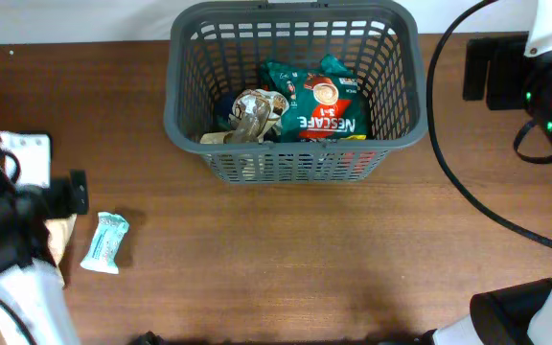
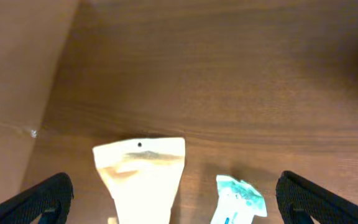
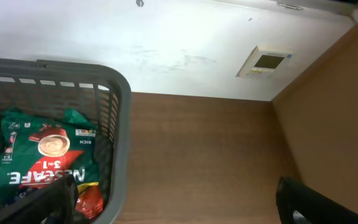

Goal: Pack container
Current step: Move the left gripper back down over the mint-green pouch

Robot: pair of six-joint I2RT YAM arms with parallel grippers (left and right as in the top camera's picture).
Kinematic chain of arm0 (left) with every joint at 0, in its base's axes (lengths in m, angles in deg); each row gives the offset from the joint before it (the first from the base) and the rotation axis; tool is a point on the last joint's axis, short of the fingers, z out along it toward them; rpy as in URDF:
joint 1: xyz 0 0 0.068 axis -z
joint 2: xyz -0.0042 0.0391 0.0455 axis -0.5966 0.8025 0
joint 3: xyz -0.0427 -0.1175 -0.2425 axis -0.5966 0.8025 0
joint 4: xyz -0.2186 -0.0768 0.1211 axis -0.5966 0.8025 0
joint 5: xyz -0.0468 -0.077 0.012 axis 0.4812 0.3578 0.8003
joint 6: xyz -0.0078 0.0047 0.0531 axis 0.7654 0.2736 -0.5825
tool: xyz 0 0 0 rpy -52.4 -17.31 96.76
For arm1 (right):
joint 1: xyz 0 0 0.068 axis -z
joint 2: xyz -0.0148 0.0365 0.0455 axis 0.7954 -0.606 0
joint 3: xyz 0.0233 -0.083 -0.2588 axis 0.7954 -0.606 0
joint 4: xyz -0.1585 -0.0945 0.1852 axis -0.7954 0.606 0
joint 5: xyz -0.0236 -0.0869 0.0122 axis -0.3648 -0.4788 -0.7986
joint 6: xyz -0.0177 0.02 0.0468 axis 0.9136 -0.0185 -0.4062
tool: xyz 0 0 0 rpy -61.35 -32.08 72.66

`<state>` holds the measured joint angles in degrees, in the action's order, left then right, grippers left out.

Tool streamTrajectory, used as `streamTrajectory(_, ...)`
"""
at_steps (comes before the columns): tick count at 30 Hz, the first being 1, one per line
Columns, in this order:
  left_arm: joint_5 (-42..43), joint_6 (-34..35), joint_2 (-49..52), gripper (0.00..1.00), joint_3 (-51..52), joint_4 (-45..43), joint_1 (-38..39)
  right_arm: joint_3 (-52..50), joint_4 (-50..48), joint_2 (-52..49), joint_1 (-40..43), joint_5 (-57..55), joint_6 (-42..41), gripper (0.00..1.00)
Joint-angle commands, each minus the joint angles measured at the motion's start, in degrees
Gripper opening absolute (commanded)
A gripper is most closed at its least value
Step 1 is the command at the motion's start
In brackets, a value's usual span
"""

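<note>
Jaws of the left gripper (image 2: 178,205) stand wide apart and hold nothing. In the wrist view a pale beige pouch (image 2: 143,177) with a small hang hole lies flat on the table between the two fingers, nearer the left one. A small teal-and-white packet (image 2: 238,200) lies just beside it, towards the right finger, and the two packets do not touch. From overhead this arm sits at the left edge of the brown wooden table (image 1: 305,259) and covers most of the beige pouch. The teal-and-white packet lies clear of the arm.

The right gripper (image 3: 182,202) is likewise spread open and empty. Its camera looks over the table towards a white wall (image 3: 185,50), with a corner of the container (image 3: 120,124) at the left of the view.

The container, a dark grey slotted basket, stands upright at the far middle of the table, well apart from both loose packets. Inside it a green Nescafé 3-in-1 pack (image 1: 319,107) lies in the right half. A crumpled silvery-beige packet (image 1: 254,110) lies just beside it on the left, and a red wrapper (image 3: 92,202) shows at the green pack's near edge.
</note>
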<state>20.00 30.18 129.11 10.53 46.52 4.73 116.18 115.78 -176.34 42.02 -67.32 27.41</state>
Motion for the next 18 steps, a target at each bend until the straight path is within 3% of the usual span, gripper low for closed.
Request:
streamTrajectory(1, -5.20, -2.27, -6.84, 1.00, 10.19, -3.89, -0.04, 0.13, -0.52, 0.15, 0.26, 0.50, 0.72, 0.99)
streamTrajectory(8, -9.33, -3.37, -13.40, 0.93, 23.12, -12.28, -0.15, 0.13, -0.46, 0.15, 0.26, 0.50, 0.76, 0.99)
streamTrajectory(13, -8.28, 2.14, -4.50, 0.94, 23.61, -16.96, -2.71, 0.11, -0.02, 0.15, 0.26, 0.48, 0.76, 0.99)
streamTrajectory(18, -6.54, 2.25, 5.55, 0.94, 23.61, -21.05, -2.84, 0.11, 0.24, 0.15, 0.26, 0.48, 0.74, 0.99)
